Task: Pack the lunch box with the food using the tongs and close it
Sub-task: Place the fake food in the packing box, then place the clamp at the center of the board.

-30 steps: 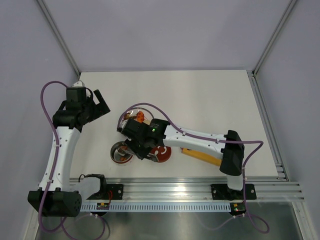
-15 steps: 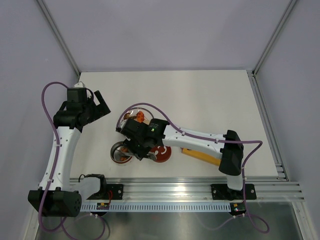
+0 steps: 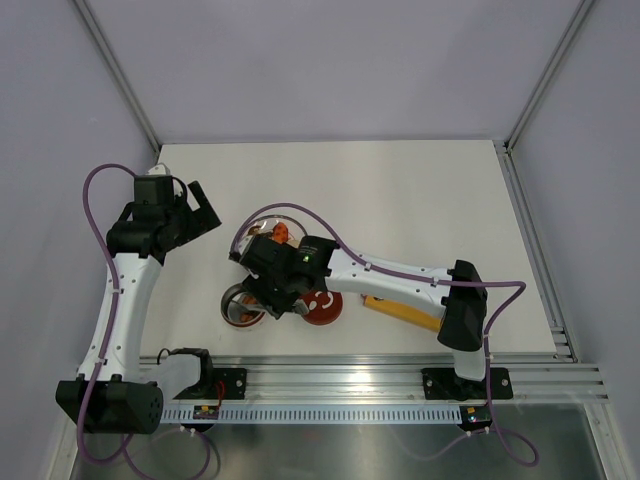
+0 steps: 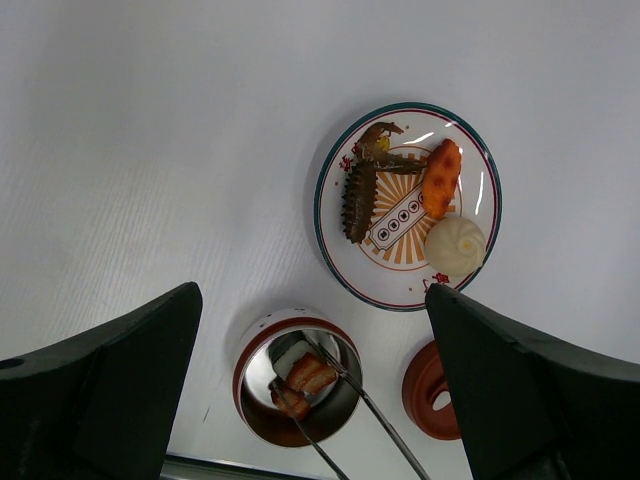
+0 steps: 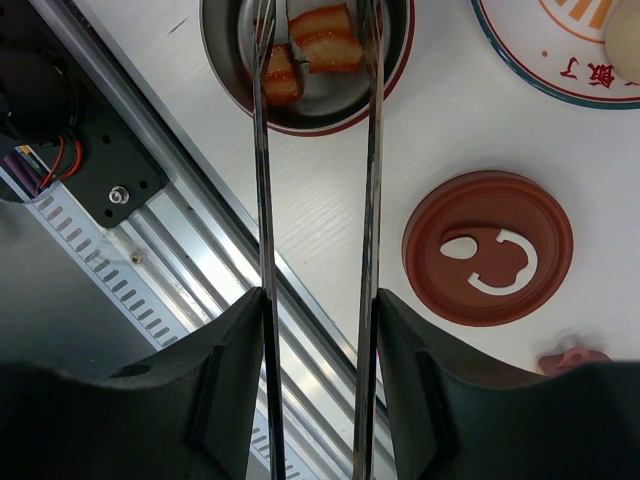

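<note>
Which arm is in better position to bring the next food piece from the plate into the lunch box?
Right: the right tool holds the tongs, tips over the lunch box beside the plate. The left tool is open, empty, farther away.

Bright even light; soft shadows; glare streaks on plate [image 4: 325, 235]; focus sharp.

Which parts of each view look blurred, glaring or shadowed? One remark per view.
Left wrist: the left fingers are dark, soft-edged blurs, and glare streaks the plate. Right wrist: the right fingers are out of focus, the tongs sharp, the lunch box steel shiny. Top external: even light, no hard shadows.
</note>
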Controlling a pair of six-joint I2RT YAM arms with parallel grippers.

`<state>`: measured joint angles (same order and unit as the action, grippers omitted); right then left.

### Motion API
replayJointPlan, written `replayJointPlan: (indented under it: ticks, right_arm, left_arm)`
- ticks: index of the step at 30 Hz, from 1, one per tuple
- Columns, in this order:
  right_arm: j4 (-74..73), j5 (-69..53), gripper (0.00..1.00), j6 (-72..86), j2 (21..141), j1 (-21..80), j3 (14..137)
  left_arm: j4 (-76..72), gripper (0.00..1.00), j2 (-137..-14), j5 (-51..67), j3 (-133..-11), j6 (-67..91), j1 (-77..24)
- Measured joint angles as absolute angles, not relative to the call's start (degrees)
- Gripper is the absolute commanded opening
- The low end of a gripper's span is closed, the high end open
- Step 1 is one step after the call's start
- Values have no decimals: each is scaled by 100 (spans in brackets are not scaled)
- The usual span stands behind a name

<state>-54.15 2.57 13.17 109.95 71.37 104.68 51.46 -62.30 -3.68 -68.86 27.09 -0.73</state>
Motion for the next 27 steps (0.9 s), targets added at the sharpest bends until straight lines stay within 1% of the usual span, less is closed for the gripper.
replayJointPlan:
  ticks: [11, 27]
  right_arm:
    - [-5389, 532, 54, 1216, 10989, 7148, 10600]
    - [-5367, 1157, 51, 1070, 10855, 7137, 10910]
  left_arm:
    - [5146, 99, -6228, -370, -6886, 2735, -73]
    - [5146, 99, -6119, -416, -6842, 2746, -73]
